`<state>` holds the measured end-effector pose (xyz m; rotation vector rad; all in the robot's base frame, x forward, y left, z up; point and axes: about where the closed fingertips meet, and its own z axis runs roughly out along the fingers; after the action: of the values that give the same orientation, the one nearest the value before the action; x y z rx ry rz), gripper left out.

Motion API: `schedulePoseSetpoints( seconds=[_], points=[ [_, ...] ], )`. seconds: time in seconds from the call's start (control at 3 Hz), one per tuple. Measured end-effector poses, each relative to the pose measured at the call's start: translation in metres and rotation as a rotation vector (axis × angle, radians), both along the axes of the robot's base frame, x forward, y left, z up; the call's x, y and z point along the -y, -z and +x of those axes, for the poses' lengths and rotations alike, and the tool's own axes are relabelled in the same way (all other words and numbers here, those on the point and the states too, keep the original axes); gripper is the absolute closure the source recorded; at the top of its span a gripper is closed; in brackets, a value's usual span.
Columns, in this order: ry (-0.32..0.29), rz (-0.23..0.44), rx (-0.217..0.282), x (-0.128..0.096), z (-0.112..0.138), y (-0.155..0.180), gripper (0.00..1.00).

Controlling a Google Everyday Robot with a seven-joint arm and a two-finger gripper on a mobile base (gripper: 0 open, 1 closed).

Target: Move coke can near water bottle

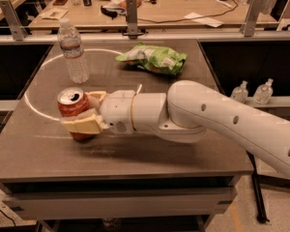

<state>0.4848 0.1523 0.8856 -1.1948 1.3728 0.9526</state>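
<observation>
grey table (43, 151) carries one coke can (69, 104), upright, long axis vertical, clamped between the two fingers (82, 125) of the gripper (83, 112); one water bottle (73, 52) stands upright well beyond the fingertips, one green bag (154, 58) farther off.

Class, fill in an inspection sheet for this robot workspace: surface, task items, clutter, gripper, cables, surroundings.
Surface: dark table with a white arc marked on it.
Job's things: coke can upright at front left; water bottle upright at rear left, apart from it.
Clutter: green chip bag lying at rear centre.
Gripper: gripper closed on the coke can, one finger on each side.
Cables: black cable on the workbench behind.
Surroundings: cluttered wooden workbench behind; two small bottles to the right.
</observation>
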Motion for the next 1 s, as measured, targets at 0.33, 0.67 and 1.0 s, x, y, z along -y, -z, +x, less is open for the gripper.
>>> schedulePoseSetpoints(
  seconds=[0.33,0.67,1.0],
  points=[
    [0.082,-0.031,0.006,0.016,0.033,0.0,1.0],
    [0.179,-0.019,-0.004,0.037,0.065,0.002,1.0],
    [0.27,0.016,0.017,0.054,0.099,-0.003,1.0]
  ],
)
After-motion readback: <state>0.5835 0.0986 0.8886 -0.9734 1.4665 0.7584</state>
